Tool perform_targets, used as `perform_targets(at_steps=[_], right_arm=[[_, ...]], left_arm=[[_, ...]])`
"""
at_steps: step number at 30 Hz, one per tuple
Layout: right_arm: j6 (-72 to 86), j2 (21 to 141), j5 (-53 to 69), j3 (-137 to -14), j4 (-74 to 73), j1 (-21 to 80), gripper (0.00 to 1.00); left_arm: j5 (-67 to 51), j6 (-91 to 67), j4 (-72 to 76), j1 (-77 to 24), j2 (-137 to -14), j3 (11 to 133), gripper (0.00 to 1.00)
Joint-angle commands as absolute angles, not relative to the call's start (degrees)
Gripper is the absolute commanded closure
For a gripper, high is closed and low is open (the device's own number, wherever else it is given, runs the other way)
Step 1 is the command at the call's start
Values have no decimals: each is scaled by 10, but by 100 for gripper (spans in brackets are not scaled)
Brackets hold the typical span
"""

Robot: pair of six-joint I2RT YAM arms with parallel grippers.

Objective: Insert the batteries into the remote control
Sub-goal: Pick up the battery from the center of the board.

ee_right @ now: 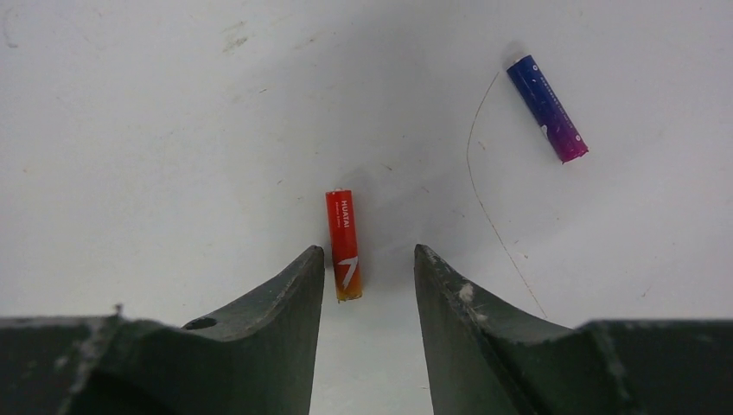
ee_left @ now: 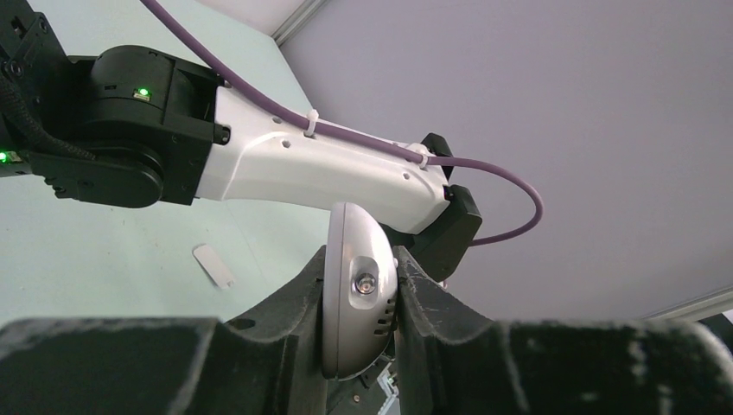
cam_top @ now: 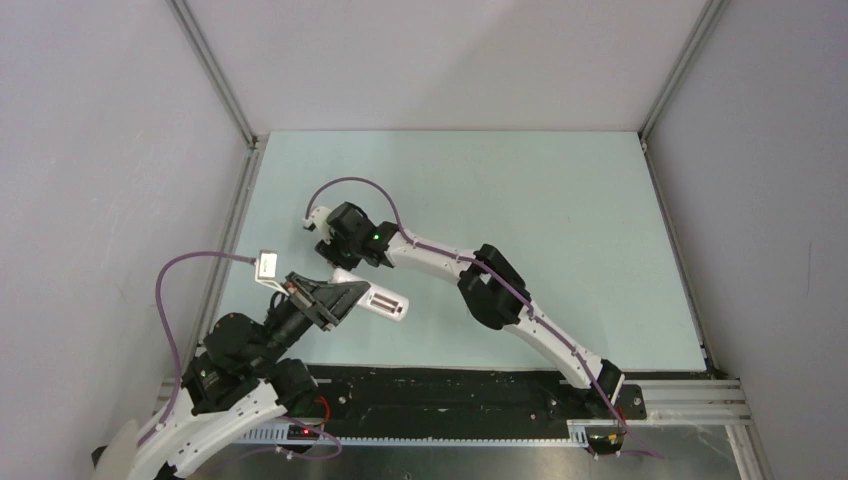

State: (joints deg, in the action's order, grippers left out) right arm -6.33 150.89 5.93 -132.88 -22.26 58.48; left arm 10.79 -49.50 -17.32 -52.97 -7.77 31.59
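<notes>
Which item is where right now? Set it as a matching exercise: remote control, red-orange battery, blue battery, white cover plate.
Things:
1 remote control
2 red-orange battery
3 blue battery
4 white cover plate

Places:
A on the table, between the fingers of the open right gripper
B flat on the table, seen in the left wrist view
C clamped in the left gripper
D on the table in the right wrist view, outside the gripper

Pairs: 1-C, 2-A, 3-D, 4-B

The red-orange battery (ee_right: 343,245) is lying in the gap of the right hand (ee_right: 367,255), close beside one finger. Bare table (ee_right: 173,130) is stretching around the blue battery (ee_right: 547,108), well apart. The right arm (ee_left: 320,169) is crossing just behind the remote control (ee_left: 359,285).
</notes>
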Motion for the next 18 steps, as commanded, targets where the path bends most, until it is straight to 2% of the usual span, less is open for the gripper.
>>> perform_targets(at_steps=[1,12,18], right_arm=[[-87,1529,33,-1344,-251,598,54],[-87,1514,12,-1313,-246,604,69],[-54,1457,21,-1236,-190,588,99]], left_arm=[[116,-496,-154,-528,-75,310,97],[116,-494,-154,-528,-71,308,97],[99,-488,-157,-528,-78,314,98]])
